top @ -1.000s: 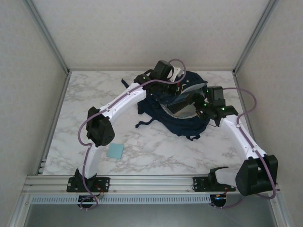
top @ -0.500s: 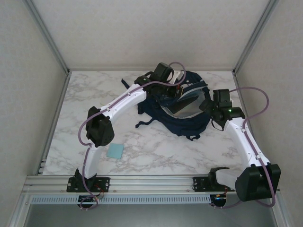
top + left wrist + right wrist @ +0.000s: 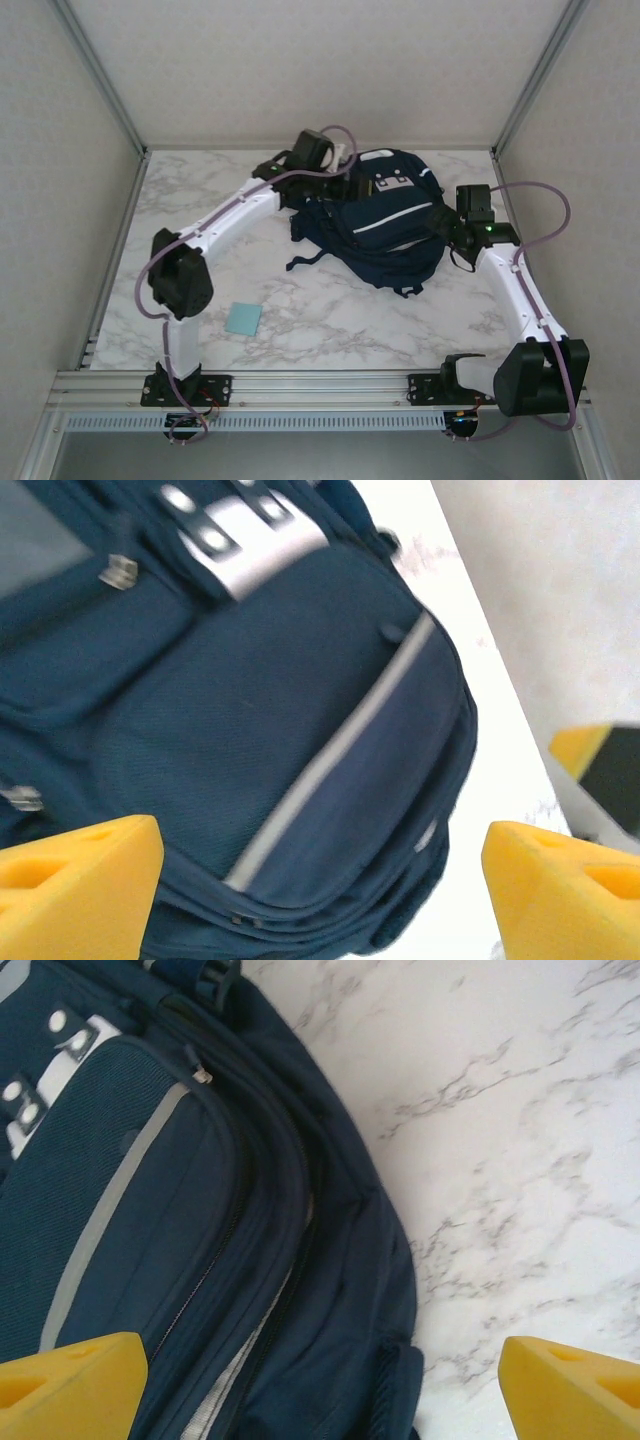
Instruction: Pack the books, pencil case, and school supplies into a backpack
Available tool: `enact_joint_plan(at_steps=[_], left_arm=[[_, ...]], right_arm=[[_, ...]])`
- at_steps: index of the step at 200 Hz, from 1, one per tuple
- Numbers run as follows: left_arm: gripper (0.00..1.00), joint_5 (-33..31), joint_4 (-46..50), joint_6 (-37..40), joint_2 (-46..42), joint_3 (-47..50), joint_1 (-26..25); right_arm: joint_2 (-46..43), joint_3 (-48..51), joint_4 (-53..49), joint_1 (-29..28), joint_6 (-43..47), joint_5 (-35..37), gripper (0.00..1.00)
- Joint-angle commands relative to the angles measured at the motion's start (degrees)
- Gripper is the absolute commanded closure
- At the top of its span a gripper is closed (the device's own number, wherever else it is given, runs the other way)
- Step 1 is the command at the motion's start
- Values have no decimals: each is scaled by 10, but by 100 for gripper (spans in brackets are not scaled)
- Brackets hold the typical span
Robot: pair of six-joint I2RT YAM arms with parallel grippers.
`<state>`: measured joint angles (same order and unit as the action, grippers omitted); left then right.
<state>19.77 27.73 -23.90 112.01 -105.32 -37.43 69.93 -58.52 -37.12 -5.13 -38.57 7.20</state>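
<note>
The navy backpack [image 3: 385,225] with white stripes lies flap-down in the middle of the table. My left gripper [image 3: 348,183] hovers at its far-left top, jaws wide apart with nothing between them [image 3: 320,900], over the striped front pocket [image 3: 250,730]. My right gripper [image 3: 446,224] stands open at the backpack's right edge [image 3: 320,1390], above a zip gap showing grey lining [image 3: 250,1360]. A small light-blue square pad [image 3: 243,319] lies on the table near the front left. The books and the pencil case are hidden.
White marble table [image 3: 330,320] with metal frame posts and walls on three sides. Black straps [image 3: 305,262] trail from the backpack's left side. Open table lies between the pad and the backpack.
My left gripper has let go of the backpack's flap and drawn back to the left. The flap has dropped shut. The right gripper retreated to the backpack's right edge.
</note>
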Motion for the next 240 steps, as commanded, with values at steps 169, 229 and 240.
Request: enact_joint_plan(at_steps=[169, 229, 240], left_arm=[[70, 1, -109, -138, 211, 24, 94], [100, 20, -156, -147, 135, 190, 75], [100, 26, -178, -156, 108, 229, 68]], right_arm=[[33, 172, 210, 0, -79, -206, 23], [140, 78, 200, 5, -32, -112, 48], [165, 50, 199, 7, -25, -97, 49]])
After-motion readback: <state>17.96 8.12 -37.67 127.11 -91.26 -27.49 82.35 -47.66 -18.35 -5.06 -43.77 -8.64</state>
